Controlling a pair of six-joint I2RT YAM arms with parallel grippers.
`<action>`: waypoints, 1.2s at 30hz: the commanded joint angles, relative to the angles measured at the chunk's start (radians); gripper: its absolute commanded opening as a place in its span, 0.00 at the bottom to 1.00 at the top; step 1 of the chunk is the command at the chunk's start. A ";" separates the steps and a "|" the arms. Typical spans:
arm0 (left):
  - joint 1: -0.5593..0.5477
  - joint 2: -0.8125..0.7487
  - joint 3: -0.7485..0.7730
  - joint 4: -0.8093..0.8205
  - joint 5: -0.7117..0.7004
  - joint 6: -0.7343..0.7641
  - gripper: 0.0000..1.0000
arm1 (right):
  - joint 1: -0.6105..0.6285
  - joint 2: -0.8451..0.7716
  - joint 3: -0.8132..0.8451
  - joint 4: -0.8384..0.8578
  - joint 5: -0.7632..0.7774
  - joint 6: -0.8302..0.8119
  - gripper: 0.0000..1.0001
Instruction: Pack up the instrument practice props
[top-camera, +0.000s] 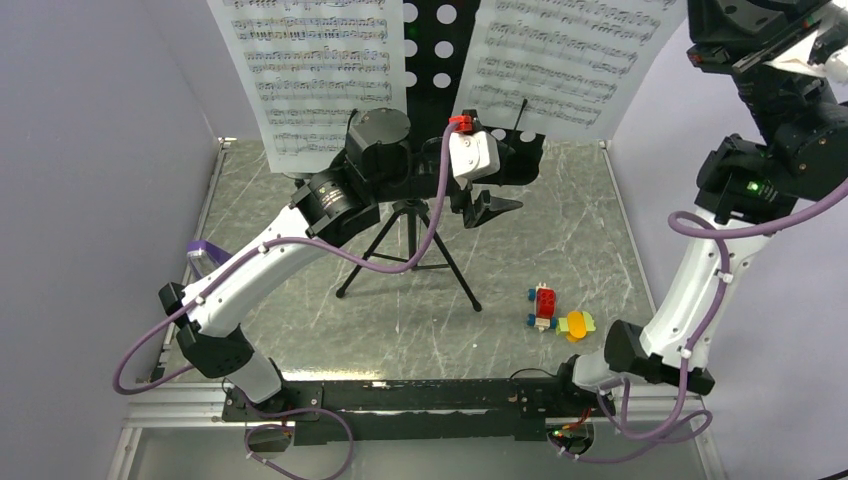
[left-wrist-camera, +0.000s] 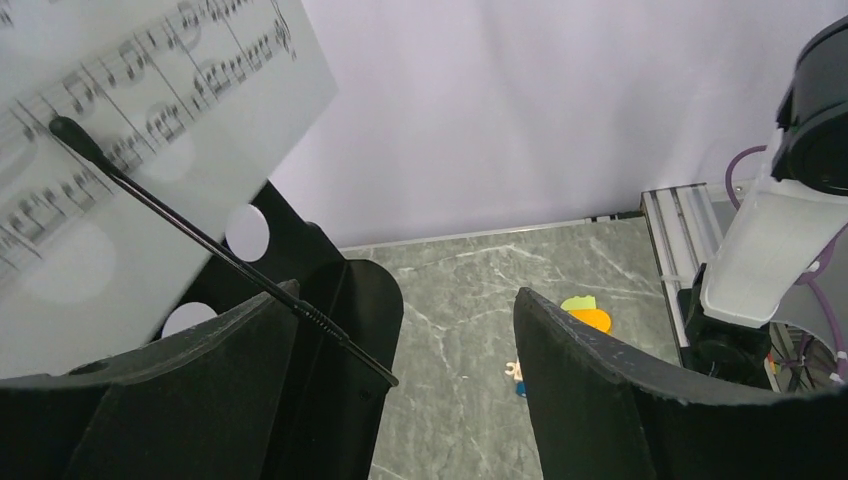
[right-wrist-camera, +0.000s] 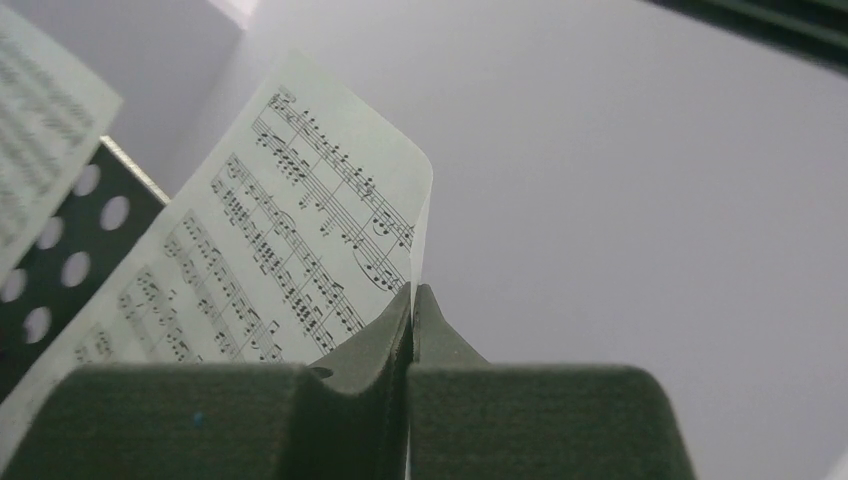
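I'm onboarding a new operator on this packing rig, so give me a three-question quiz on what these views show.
1. True or false: the left gripper is shut on the music stand.
2. What is the right gripper pinching? A) a toy block B) a sheet-music page C) the metronome
3. Fill in: the toy blocks lie nearer the ____ arm's base.

Key: 1 false, its jaws stand open beside the stand's ledge. 2 B, the fingers are closed on the page's edge. 3 right.
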 joint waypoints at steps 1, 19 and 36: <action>0.004 -0.046 -0.007 0.030 0.019 0.010 0.83 | -0.033 -0.091 -0.069 0.013 0.173 -0.148 0.00; 0.024 -0.115 -0.082 0.015 -0.025 0.043 0.84 | -0.276 -0.152 -0.117 0.026 0.433 -0.209 0.00; 0.027 -0.407 -0.363 0.005 -0.243 0.373 0.86 | -0.291 -0.479 -0.838 -0.147 0.181 -0.432 0.00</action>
